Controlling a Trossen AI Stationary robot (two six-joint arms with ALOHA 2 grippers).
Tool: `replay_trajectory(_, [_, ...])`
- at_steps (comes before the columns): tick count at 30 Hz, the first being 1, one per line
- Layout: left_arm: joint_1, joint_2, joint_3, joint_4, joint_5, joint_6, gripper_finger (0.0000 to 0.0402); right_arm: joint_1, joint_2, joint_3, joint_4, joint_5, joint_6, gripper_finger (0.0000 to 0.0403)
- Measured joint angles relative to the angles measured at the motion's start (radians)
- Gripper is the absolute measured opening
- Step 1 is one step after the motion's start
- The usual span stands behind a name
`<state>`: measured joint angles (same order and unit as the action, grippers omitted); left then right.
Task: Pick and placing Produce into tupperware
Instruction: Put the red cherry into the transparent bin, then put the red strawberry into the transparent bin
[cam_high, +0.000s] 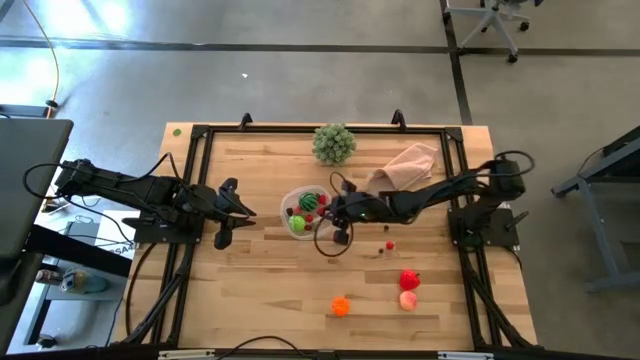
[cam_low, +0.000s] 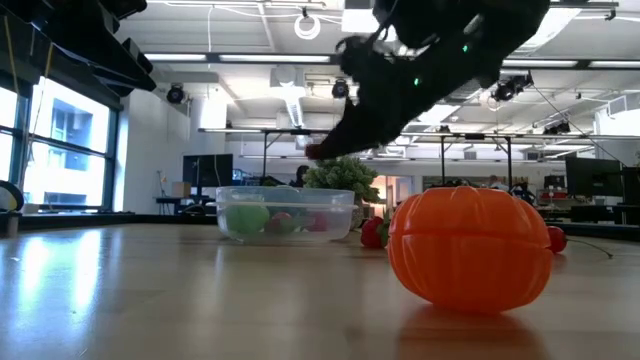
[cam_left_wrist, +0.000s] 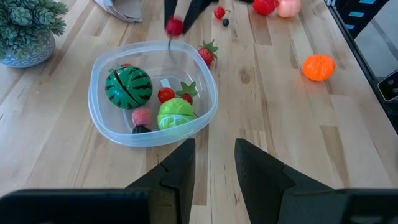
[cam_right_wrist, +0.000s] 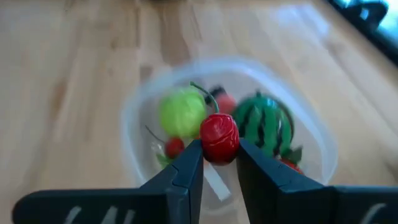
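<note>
Between the right jaws (cam_right_wrist: 219, 163), clamped from both sides: a small red berry (cam_right_wrist: 219, 138), round, so no real long axis; thin stem apparently trailing off behind, hard to tell. Held above the tub (cam_right_wrist: 323, 149), over its rim side nearer the right arm, not yet released.

Below, inside the tub (cam_left_wrist: 99, 115): striped melon (cam_left_wrist: 128, 87), light green piece (cam_left_wrist: 175, 114), pink piece (cam_left_wrist: 142, 116), a red berry or two (cam_left_wrist: 165, 94) with green leaf caps. Melon stripes running roughly pole to pole, with the pole tilted sideways rather than upright. Tub sitting flat, open side up, near mid-tabletop (cam_high: 260, 300).

Just outside the rim, touching or nearly so: a strawberry (cam_left_wrist: 207, 53), leaf cap pointing away from the tub, tip toward it. Farther out on the right arm's side: tiny berries (cam_high: 389, 243) loose on the wood, then a red piece (cam_high: 410, 280) touching a pink piece (cam_high: 408, 299), then an orange pumpkin (cam_high: 341, 306) well apart toward the near edge, sitting upright on its base in the low view.

Judged roughly halfway: about seven pieces in, one in the air, about seven left out.

Left jaws (cam_left_wrist: 212, 163) parted slightly, grasping nothing, hovering beside the tub on its own side, pointed toward it.

Beyond the tub, not for packing: leafy ball (cam_high: 334, 143) and cloth (cam_high: 408, 165).
</note>
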<state>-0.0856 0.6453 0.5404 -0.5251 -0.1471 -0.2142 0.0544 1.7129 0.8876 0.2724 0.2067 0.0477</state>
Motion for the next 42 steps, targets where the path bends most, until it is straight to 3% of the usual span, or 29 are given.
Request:
replay_trajectory(10, [0.0, 0.0, 0.0, 0.0, 0.0, 0.0, 0.0101, -0.043, 0.099, 0.043, -0.046, -0.075, 0.023, 0.0075])
replay_trajectory(20, [0.0, 0.0, 0.0, 0.0, 0.0, 0.0, 0.0101, -0.052, 0.1, 0.036, -0.092, -0.093, 0.026, 0.0076])
replay_trajectory(42, [0.0, 0.0, 0.0, 0.0, 0.0, 0.0, 0.0101, -0.054, 0.091, 0.037, -0.079, -0.095, -0.026, 0.012])
